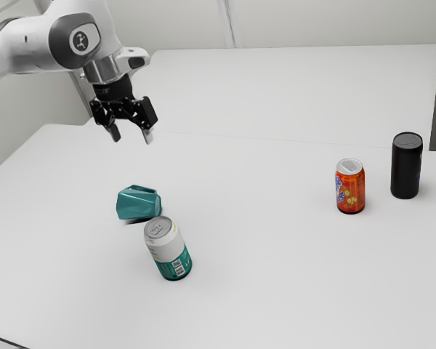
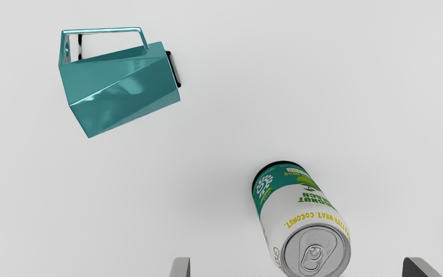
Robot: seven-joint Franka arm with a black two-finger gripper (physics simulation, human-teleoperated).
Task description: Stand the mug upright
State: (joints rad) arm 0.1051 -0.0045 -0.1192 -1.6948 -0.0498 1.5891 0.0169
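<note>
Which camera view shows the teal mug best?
The wrist view: the mug lies on its side there, its faceted wall and open handle plain to see. The exterior view shows it from farther off, also tipped over, the handle much foreshortened.

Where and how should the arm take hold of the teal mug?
Probably by the handle's long straight bar, from above, the open gripper putting one finger inside the loop, one outside. The mug lies on its side, handle jutting out sideways, with table visible through the loop.
</note>
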